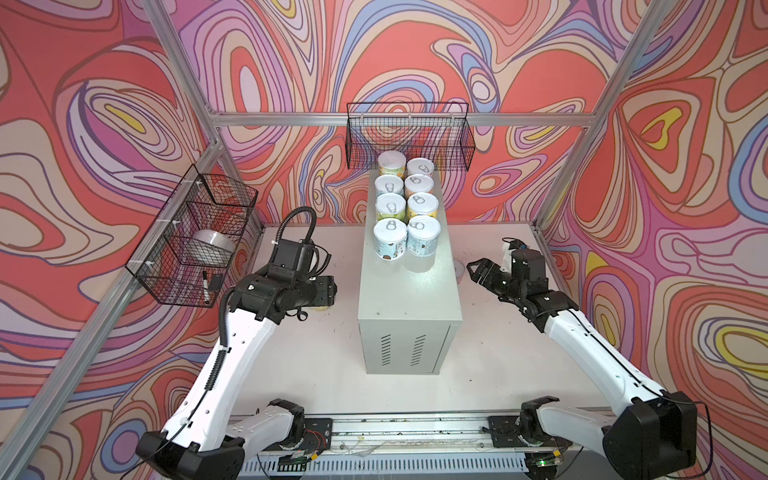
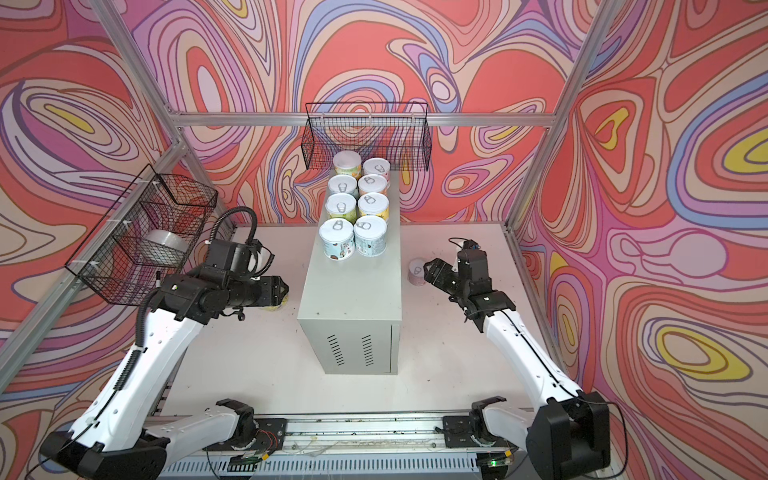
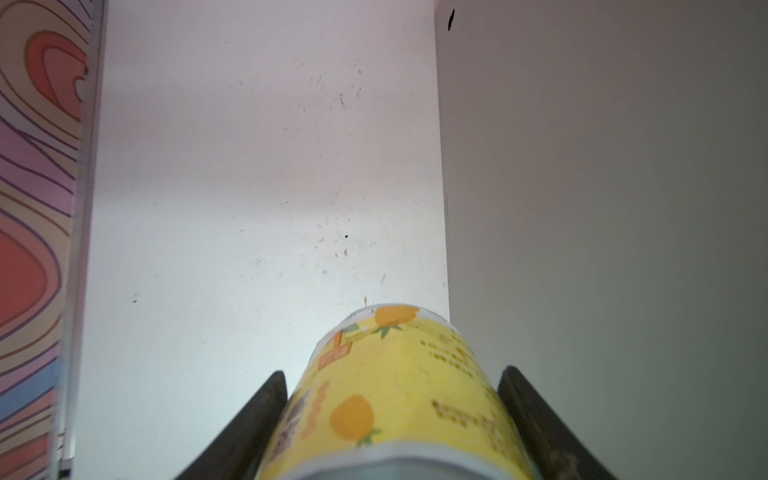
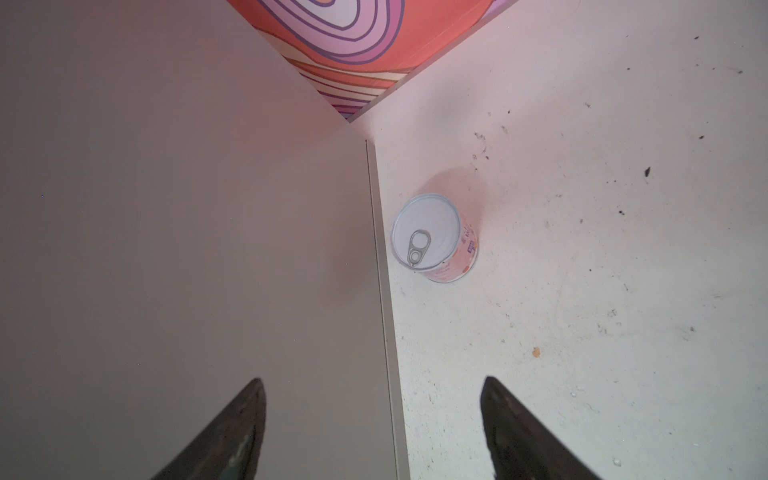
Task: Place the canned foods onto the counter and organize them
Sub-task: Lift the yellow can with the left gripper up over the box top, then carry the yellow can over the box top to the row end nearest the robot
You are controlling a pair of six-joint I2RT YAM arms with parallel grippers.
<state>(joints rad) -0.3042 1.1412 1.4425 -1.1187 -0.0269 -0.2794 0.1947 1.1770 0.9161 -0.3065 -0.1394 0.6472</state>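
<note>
The left gripper [image 3: 392,372] clamps a yellow can [image 3: 395,399] left of the cabinet [image 1: 409,291]; raise it clear of the top edge before crossing. The right gripper [image 4: 372,380] hangs spread and empty above a pink can [image 4: 432,237] right of the cabinet.

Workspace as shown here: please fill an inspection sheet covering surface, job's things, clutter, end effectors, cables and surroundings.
Surface: white tabletop, scuffed, with dark specks.
Job's things: eight cans standing in two rows of four at the back of the counter; pink can upright on the tabletop beside it.
Clutter: tape roll and marker in the side wire basket.
End effectors: left end effector shut on yellow can; right end effector open, empty.
Cables: black corrugated hose arches over the left arm.
Surroundings: swirl-patterned walls, aluminium frame.
</note>
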